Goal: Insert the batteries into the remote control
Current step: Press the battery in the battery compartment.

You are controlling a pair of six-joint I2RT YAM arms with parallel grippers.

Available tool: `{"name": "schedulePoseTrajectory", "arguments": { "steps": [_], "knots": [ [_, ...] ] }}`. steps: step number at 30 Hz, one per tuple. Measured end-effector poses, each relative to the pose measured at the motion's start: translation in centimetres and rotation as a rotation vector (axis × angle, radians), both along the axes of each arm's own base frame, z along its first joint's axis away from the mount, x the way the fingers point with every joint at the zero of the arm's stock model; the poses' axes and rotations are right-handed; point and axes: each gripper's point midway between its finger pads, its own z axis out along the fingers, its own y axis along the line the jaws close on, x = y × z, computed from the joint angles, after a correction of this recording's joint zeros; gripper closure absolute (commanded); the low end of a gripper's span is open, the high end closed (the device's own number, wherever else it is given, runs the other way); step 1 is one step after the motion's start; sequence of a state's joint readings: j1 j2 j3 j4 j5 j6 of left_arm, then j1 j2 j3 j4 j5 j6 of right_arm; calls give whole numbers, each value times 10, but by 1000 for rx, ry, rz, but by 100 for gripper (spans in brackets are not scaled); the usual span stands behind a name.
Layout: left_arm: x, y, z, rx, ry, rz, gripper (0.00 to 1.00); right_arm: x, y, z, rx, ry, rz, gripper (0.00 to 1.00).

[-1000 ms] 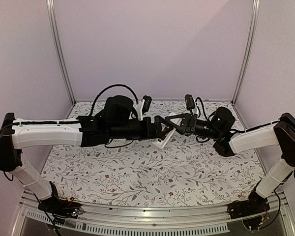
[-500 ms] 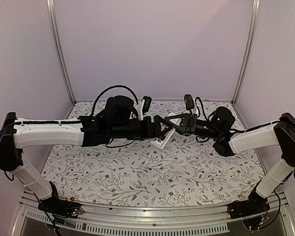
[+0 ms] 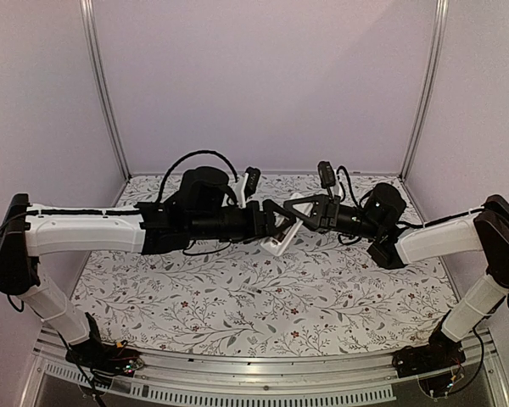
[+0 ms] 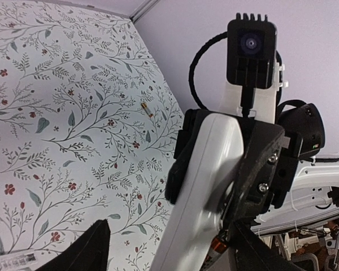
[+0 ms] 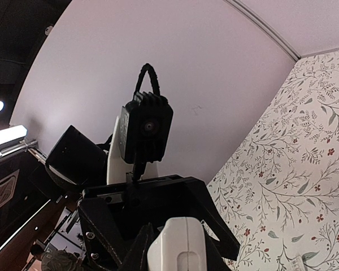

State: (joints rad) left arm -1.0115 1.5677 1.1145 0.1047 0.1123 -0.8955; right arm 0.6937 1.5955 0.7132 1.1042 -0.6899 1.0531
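Note:
The white remote control point(image 3: 276, 242) hangs in the air between both arms above the middle of the cloth. My right gripper point(image 5: 178, 254) is shut on one end of it; its black fingers point(image 4: 178, 164) clamp the remote point(image 4: 206, 175) in the left wrist view. My left gripper point(image 4: 169, 254) is open, its fingers standing wide on either side of the remote's other end. A reddish-orange battery point(image 4: 217, 249) shows at the remote's lower edge beside my left gripper's right-hand finger; I cannot tell whether it sits in the recess. A second battery point(image 4: 146, 109) lies on the cloth.
The flowered cloth point(image 3: 195, 288) covers the table, with purple walls on three sides. A small white printed label point(image 4: 14, 261) lies on the cloth, also seen in the right wrist view point(image 5: 296, 264). The arms' bases stand at the near edge.
Both grippers and the remote have shifted only very slightly. No hold has changed.

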Motion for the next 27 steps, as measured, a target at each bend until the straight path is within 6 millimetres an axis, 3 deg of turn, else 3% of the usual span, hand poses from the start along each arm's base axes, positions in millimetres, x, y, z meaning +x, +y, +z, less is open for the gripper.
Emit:
{"name": "schedulePoseTrajectory", "arguments": {
  "steps": [16, 27],
  "knots": [
    [-3, -1, -3, -38, 1, -13, 33, -1, -1, 3, 10, 19, 9, 100],
    [-5, -6, 10, -93, -28, -38, 32, -4, -6, 18, 72, 42, 35, 100]
  ]
}}
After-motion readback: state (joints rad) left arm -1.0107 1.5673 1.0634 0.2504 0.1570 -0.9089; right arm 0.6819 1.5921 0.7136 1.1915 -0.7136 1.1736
